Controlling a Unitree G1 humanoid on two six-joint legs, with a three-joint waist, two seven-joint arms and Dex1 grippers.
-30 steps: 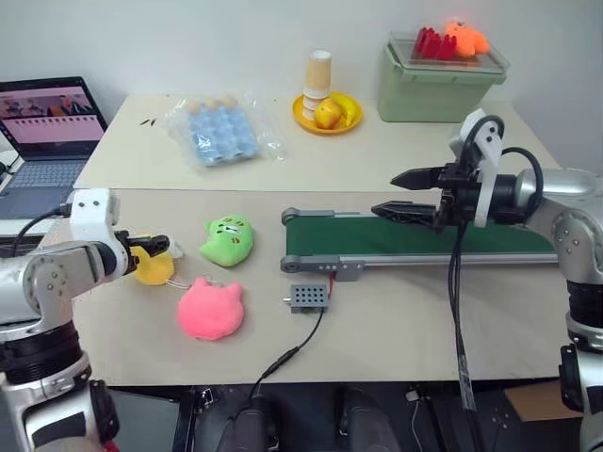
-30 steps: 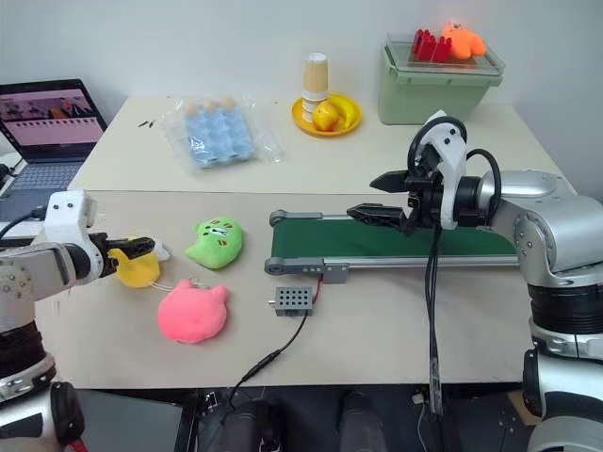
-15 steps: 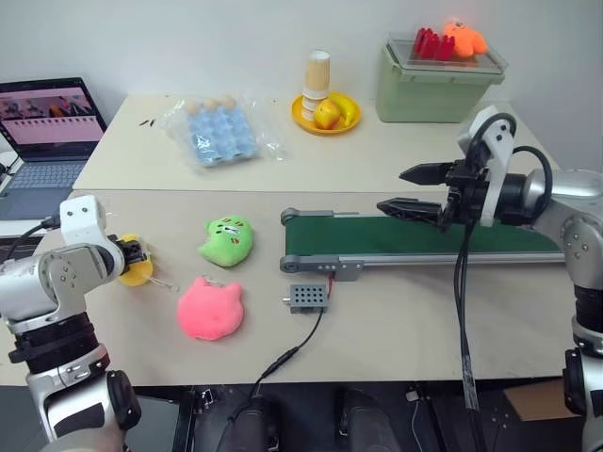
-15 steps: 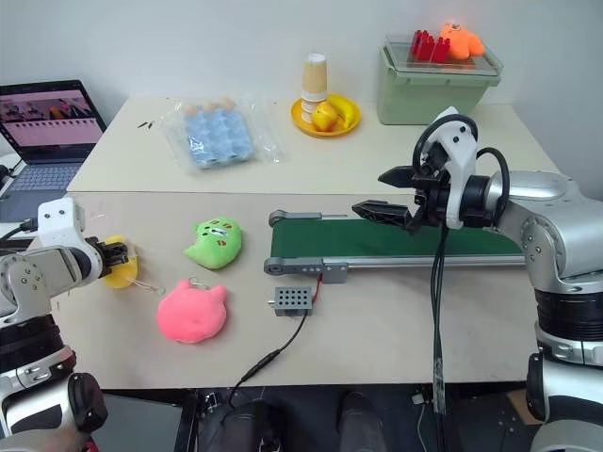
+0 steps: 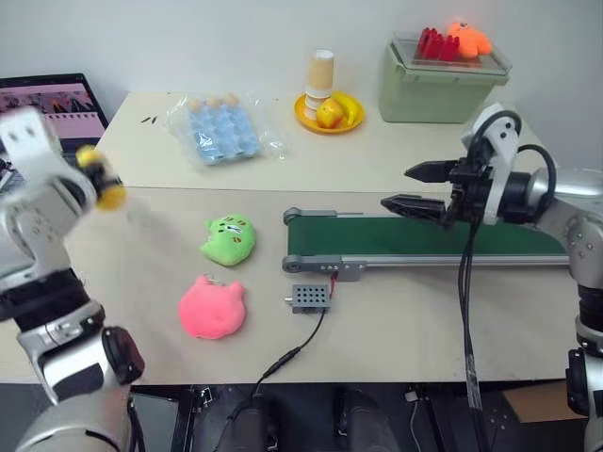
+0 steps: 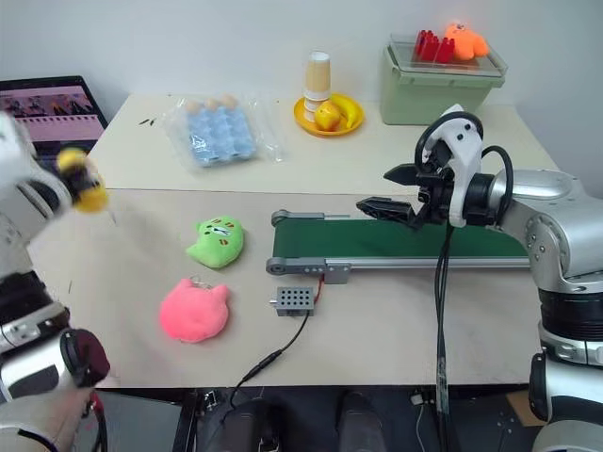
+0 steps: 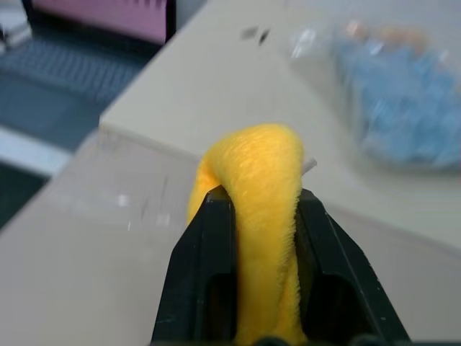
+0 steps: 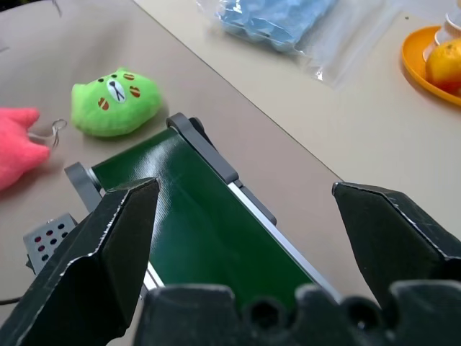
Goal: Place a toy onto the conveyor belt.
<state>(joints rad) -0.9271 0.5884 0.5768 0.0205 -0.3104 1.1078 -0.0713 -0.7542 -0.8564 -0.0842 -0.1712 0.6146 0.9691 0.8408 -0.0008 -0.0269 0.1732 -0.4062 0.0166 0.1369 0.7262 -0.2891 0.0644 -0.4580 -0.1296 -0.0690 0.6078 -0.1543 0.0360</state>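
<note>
Gripping the yellow toy (image 7: 261, 216), the left gripper (image 5: 99, 179) sits raised above the tabletop at the robot's far left, fingers clamped tight w/ the plush squeezed betw. them and bulging up past the tips; toy is off the table (image 5: 396, 320), well apart from the conveyor belt (image 5: 424, 237). Behind it in the left wrist view: a laptop (image 7: 86, 43) and a clear bag of blue items (image 7: 403, 101). Right gripper (image 5: 412, 186) hovers over the belt's left-of-centre stretch, fingers spread wide, nothing betw. them; right wrist view looks down on the dark green belt surface thru the gap. Belt itself carries nothing. On the table left of the belt's end roller: lime-green plush (image 5: 227, 239), and nearer the front edge a pink plush (image 5: 212, 307), both lying flat, apart from each other. Small grey box (image 5: 309, 298) w/ cable sits just in front of the belt frame. At the back: yellow plate w/ fruit (image 5: 328, 111), a cup stack (image 5: 322, 73) on it, and a green lidded bin (image 5: 441, 83) w/ red & orange items on top.
</note>
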